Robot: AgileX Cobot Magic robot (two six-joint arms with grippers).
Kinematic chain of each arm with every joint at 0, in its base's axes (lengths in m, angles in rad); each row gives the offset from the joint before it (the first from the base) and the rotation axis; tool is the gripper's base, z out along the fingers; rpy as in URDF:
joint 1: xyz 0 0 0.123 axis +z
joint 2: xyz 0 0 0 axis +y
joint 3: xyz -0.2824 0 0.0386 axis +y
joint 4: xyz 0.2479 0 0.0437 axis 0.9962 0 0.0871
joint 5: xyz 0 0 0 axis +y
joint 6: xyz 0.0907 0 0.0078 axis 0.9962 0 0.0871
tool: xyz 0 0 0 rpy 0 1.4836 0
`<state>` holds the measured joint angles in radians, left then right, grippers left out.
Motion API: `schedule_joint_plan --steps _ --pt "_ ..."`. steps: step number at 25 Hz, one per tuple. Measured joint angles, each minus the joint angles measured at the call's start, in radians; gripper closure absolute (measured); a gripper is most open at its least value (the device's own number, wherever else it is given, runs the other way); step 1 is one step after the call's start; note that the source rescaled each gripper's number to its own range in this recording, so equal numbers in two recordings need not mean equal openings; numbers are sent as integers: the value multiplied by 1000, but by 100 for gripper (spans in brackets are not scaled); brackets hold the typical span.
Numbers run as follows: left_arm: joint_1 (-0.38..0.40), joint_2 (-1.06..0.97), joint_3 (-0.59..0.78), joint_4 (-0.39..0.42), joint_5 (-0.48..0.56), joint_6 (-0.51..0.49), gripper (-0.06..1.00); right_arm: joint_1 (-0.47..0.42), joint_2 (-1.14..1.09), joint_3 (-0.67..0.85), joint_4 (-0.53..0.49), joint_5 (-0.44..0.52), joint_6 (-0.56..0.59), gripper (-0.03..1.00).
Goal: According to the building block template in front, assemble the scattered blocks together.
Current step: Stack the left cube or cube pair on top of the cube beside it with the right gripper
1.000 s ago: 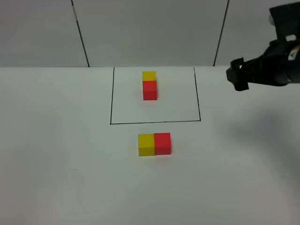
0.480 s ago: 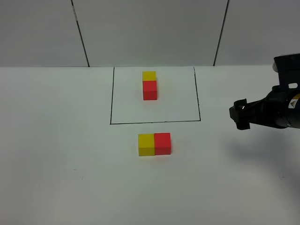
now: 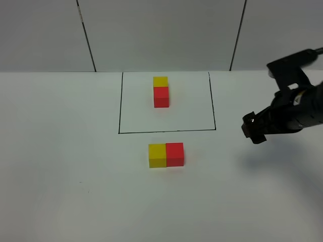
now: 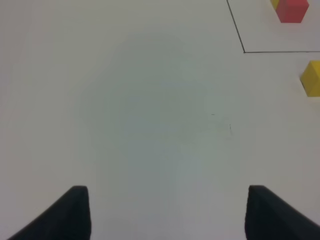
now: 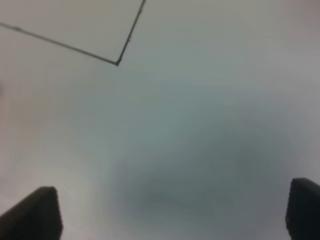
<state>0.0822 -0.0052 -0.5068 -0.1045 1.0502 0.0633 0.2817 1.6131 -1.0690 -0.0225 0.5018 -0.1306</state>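
The building block template is a black-outlined rectangle [image 3: 166,132] framing a yellow cube [image 3: 160,81] joined to a red cube [image 3: 161,97]. Just in front of it the scattered yellow block [image 3: 157,155] and red block [image 3: 175,154] sit side by side, touching. My right gripper [image 3: 253,129] hovers over the table to the right of the frame, open and empty; its wrist view shows the gripper [image 5: 175,215] above bare table and a frame corner [image 5: 117,63]. My left gripper [image 4: 167,215] is open and empty, out of the high view; the yellow block [image 4: 311,78] shows at its view's edge.
The white table [image 3: 70,166] spreads around the blocks, backed by a grey panelled wall [image 3: 161,35]. The left wrist view also catches the template's red cube [image 4: 291,10] and a frame corner [image 4: 244,51].
My right arm has come down from the upper right toward the table and shifted slightly left. The blocks and template have not moved.
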Motion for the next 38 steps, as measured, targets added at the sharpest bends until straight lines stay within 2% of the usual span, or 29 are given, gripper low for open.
schedule_joint_plan --steps 8,12,16,22,28,38 --pt "0 0 0 0 0 0 49 173 269 -399 -14 360 -478 15" --pt "0 0 0 0 0 0 49 255 422 -588 -14 497 -625 15" --pt "0 0 0 0 0 0 49 303 558 -735 -13 592 -707 15" --pt "0 0 0 0 0 0 49 344 680 -866 0 617 -759 16" --pt "0 0 0 0 0 0 49 349 722 -876 58 613 -837 23" --pt "0 0 0 0 0 0 49 350 773 -876 94 554 -844 26"
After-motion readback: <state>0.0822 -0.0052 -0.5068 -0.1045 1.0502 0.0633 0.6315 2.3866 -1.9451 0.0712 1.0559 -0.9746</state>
